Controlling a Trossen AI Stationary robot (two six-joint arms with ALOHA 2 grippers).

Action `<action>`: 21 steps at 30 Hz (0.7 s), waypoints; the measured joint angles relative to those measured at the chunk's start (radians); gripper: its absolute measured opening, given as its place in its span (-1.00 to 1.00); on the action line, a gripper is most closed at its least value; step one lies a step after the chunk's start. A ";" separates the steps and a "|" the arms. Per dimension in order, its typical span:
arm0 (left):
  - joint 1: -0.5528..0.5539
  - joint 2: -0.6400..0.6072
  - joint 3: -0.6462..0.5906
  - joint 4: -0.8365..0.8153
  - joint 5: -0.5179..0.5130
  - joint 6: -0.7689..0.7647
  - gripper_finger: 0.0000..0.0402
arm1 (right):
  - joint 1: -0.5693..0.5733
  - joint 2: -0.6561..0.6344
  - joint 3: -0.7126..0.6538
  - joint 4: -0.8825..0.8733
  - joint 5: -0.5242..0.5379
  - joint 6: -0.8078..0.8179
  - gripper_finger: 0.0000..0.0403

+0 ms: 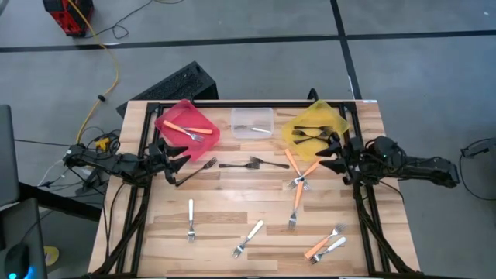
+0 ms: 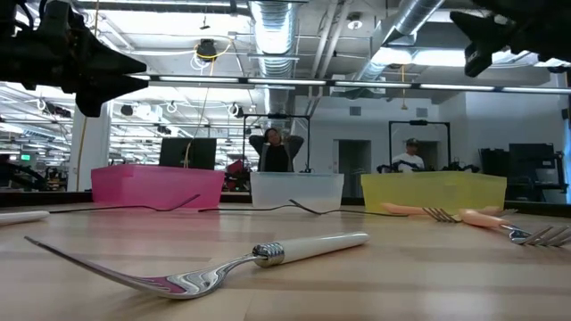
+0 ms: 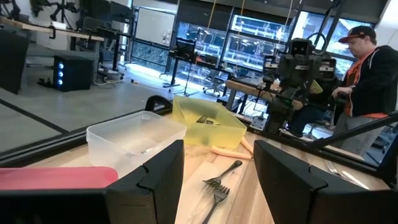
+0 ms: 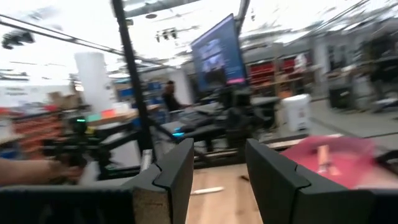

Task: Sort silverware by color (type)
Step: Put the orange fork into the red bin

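Forks lie scattered on the wooden table [image 1: 232, 194]: dark ones [image 1: 242, 165] near the middle, orange-handled ones [image 1: 297, 203] toward the right, white ones [image 1: 191, 219] nearer the front. A white fork [image 2: 268, 257] fills the low view's foreground. My left gripper [image 1: 177, 160] hovers open in front of the red bin [image 1: 186, 124], beside a dark fork [image 1: 198, 170]; two dark forks [image 3: 219, 182] show between its fingers. My right gripper [image 1: 327, 157] hovers open in front of the yellow bin [image 1: 314, 128], touching nothing.
Three bins stand along the far edge: the red one holds two orange-handled forks [image 1: 184, 130], the clear one [image 1: 252, 122] a silver fork, the yellow one dark forks [image 1: 310, 132]. A person [image 3: 367, 74] stands beyond the table's right side. Both grippers hang well above the table [image 2: 80, 62].
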 joint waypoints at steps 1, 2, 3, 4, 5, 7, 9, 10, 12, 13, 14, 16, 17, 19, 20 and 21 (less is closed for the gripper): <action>0.000 0.000 0.000 -0.001 0.000 -0.001 -0.10 | 0.000 0.000 0.000 0.000 0.020 -0.018 -0.14; 0.000 0.000 0.000 -0.002 -0.002 0.003 -0.10 | 0.000 0.000 0.000 0.000 0.040 -0.030 -0.14; 0.000 0.000 0.000 -0.002 -0.008 0.019 -0.10 | 0.000 0.000 0.000 0.000 0.058 -0.043 -0.14; 0.000 0.000 0.000 0.003 -0.015 0.039 -0.10 | 0.000 0.000 0.000 0.001 0.077 -0.050 -0.14; 0.000 0.000 -0.002 0.019 -0.023 0.053 -0.10 | 0.000 0.000 -0.001 0.004 0.093 -0.052 -0.14; 0.000 0.000 -0.001 0.061 -0.023 0.047 -0.10 | 0.000 0.000 -0.001 0.022 0.128 -0.052 -0.14; 0.000 0.000 -0.001 0.065 -0.005 0.017 -0.10 | -0.001 0.000 -0.001 0.050 0.139 -0.047 -0.14; 0.000 0.000 -0.001 0.059 0.004 0.005 -0.10 | 0.000 0.000 -0.001 0.064 0.139 -0.044 -0.14; 0.000 0.000 -0.001 0.055 0.012 -0.009 -0.10 | -0.001 0.000 -0.001 0.087 0.141 -0.046 -0.14; 0.000 0.000 -0.001 0.054 0.015 -0.021 -0.10 | 0.000 0.000 -0.001 0.099 0.148 -0.047 -0.14; 0.000 0.000 -0.001 0.054 0.026 -0.035 -0.10 | -0.002 0.000 -0.001 0.109 0.158 -0.053 -0.14; 0.000 0.000 -0.001 0.044 0.056 -0.059 -0.10 | -0.006 0.000 0.010 0.102 0.185 -0.079 -0.14; 0.000 0.000 -0.001 0.038 0.068 -0.063 -0.10 | -0.010 0.000 0.022 0.092 0.192 -0.097 -0.14; 0.000 0.000 -0.001 0.040 0.068 -0.081 -0.10 | -0.018 0.000 0.061 0.053 0.209 -0.128 -0.14; 0.000 0.001 -0.001 0.058 0.066 -0.093 -0.10 | -0.023 0.000 0.085 0.025 0.217 -0.142 -0.14; 0.000 0.000 0.005 0.073 0.064 -0.097 -0.10 | -0.027 0.000 0.112 -0.016 0.230 -0.155 -0.14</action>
